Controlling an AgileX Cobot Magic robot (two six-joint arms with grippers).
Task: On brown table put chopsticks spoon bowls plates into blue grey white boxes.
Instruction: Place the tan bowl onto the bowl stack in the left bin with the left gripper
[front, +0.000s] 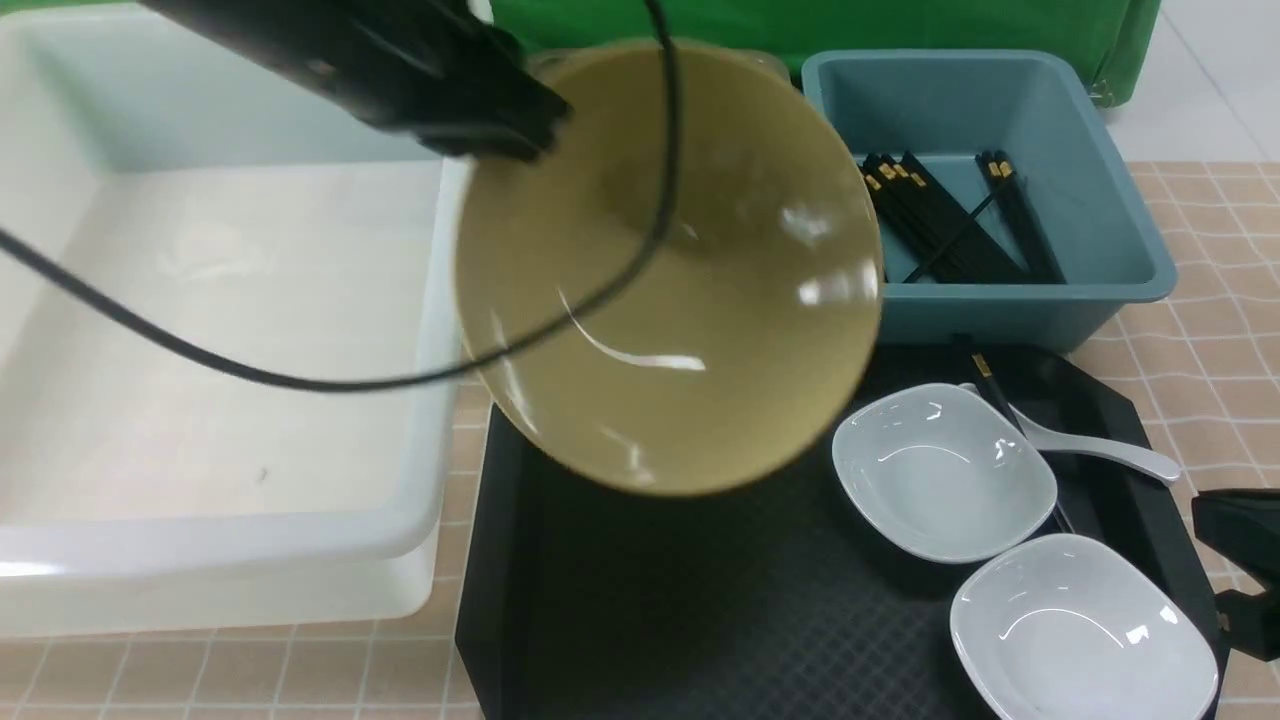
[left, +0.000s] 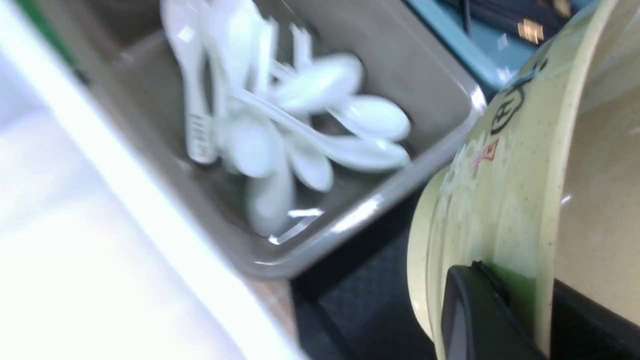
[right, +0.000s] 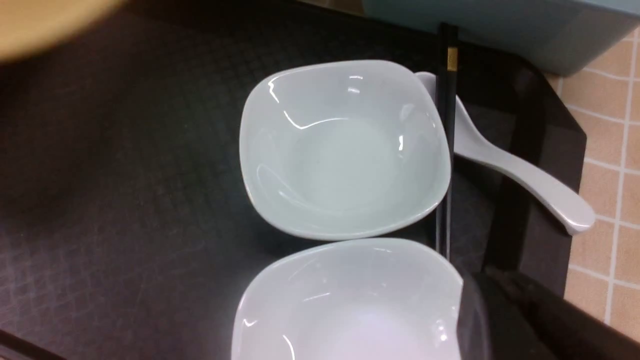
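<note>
Brown table (front: 1210, 300), tiled print; green backdrop (front: 800, 25) behind. L gripper (front: 505, 125) is pinched on the rim of the yellow bowl (front: 680, 300), which hangs tilted above the black tray (front: 700, 600), just beside the white tub (front: 220, 330). R gripper (front: 1240, 560) is pressed together at the tray's near-right corner, nothing seen in it. Step in hand, prob.: carrying bowl to tub. Next move: swing over tub floor, lower, level bowl, release; rim-only pinch may slip. Far plate (front: 940, 470), near plate (front: 1080, 630), spoon (front: 1100, 450) and two chopsticks (front: 990, 385) lie on the tray.
</note>
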